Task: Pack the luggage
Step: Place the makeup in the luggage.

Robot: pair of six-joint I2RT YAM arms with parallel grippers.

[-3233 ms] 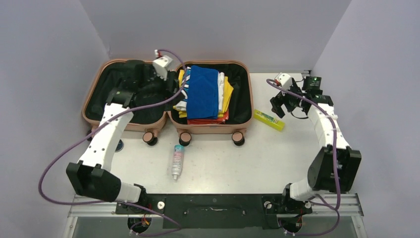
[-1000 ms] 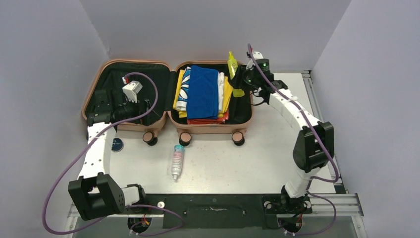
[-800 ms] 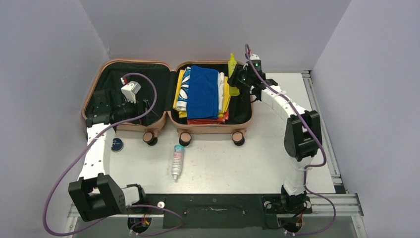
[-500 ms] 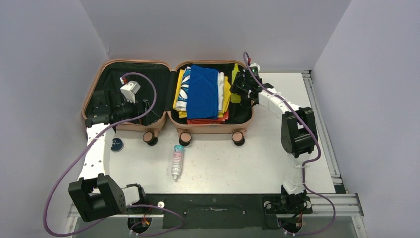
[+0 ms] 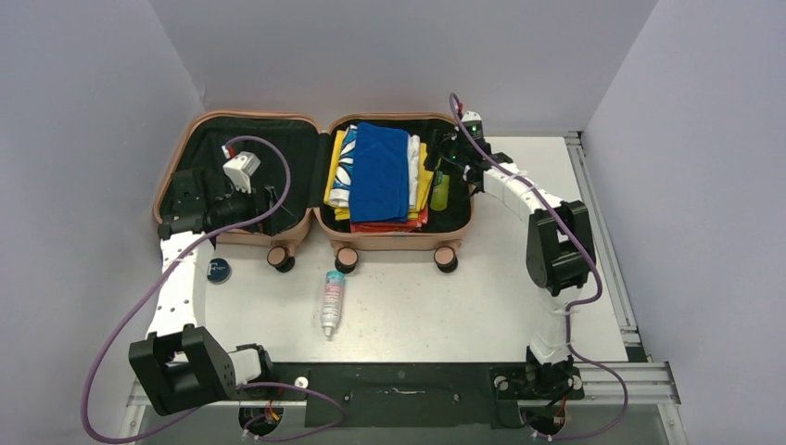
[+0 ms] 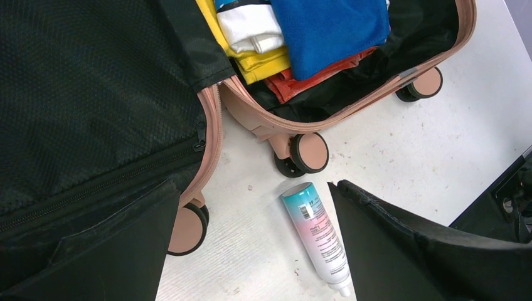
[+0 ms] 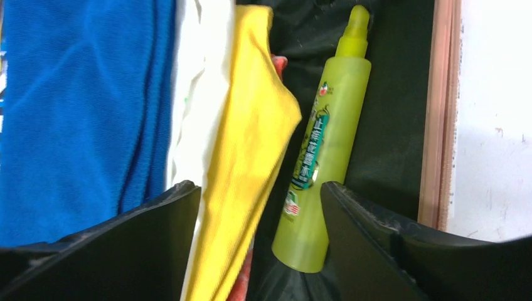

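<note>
**Suitcase open flat, green bottle in, two items loose on the table**

Position: the salmon-pink hard-shell clamshell suitcase [image 5: 389, 243] lies open at the far side of the table, left of centre. Both shells face up, the hinge runs down the middle, and the pink-and-black caster wheels [image 6: 309, 152] point toward the arm bases.

Appearance: rounded corners and black fabric lining. A zip line runs across the left shell's lining, which holds nothing visible. The right shell holds a stack of folded clothes [image 5: 380, 171], blue on top, with white, yellow and red layers below. A slim yellow-green plastic bottle [image 7: 320, 157] lies in the gap between the stack and the shell's right wall.

Grippers: the right gripper [image 7: 260, 186] hovers over that gap, jaws spread wide. The bottle's base sits between them, with no pad seen pressing on it. The left gripper [image 6: 254, 188] hangs over the left shell's near edge, wide open and empty.

On the table: a white spray bottle with a pink-and-teal band [image 5: 331, 301] lies near the wheels, and a small dark round disc [image 5: 219, 270] lies beside the left arm.

Handling (judgement): the shell looks stiff and fairly light, and the lining soft. The casters may let it creep under a sideways push. The likely grasp for closing is the left shell's outer rim, folded over the hinge. The clothes stack looks tall and may resist closure.
</note>
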